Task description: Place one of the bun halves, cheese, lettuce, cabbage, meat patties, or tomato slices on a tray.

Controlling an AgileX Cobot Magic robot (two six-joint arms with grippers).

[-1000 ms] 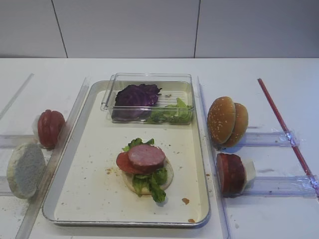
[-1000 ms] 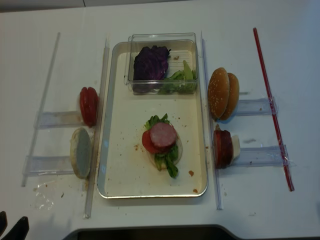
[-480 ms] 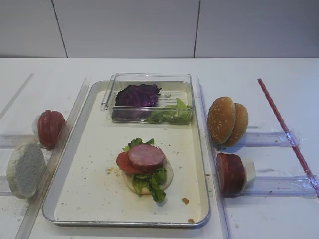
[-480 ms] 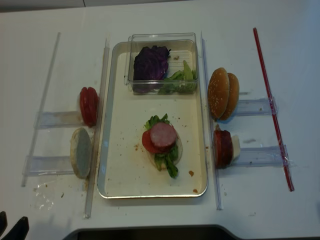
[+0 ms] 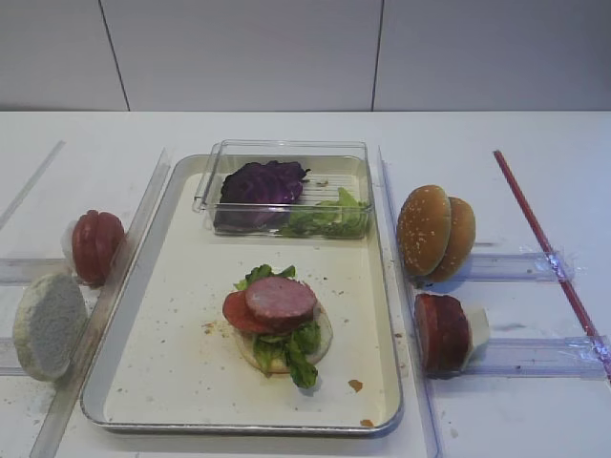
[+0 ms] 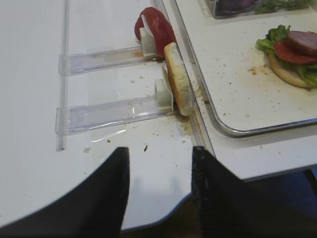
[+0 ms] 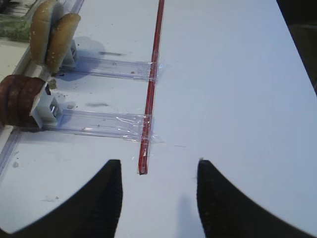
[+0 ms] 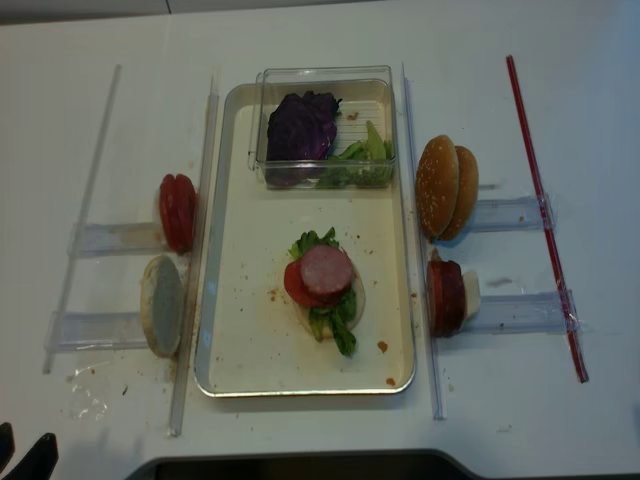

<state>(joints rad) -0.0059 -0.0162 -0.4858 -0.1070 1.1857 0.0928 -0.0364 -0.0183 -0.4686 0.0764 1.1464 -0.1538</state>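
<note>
The tray [image 5: 239, 427] holds a stack: a bun half, lettuce, a tomato slice and a meat patty [image 5: 281, 298] on top. Upright sesame bun halves [image 5: 434, 232] and meat patties [image 5: 441, 332] stand right of the tray. On its left stand tomato slices [image 5: 96, 246] and a pale bun half [image 5: 48, 324]. Cabbage [image 5: 260, 183] and lettuce [image 5: 329, 218] lie in the clear box. Cheese is out of view. My left gripper [image 6: 159, 151] hangs open over the table's near-left edge. Off to the right my right gripper [image 7: 158, 162] is open above bare table.
The clear plastic box [image 5: 286, 151] sits at the tray's far end. Clear acrylic rails [image 5: 520, 355] and holders run beside the tray on both sides. A red strip [image 7: 151, 89] is taped along the right. Crumbs dot the tray floor and the table near the pale bun [image 6: 178, 84].
</note>
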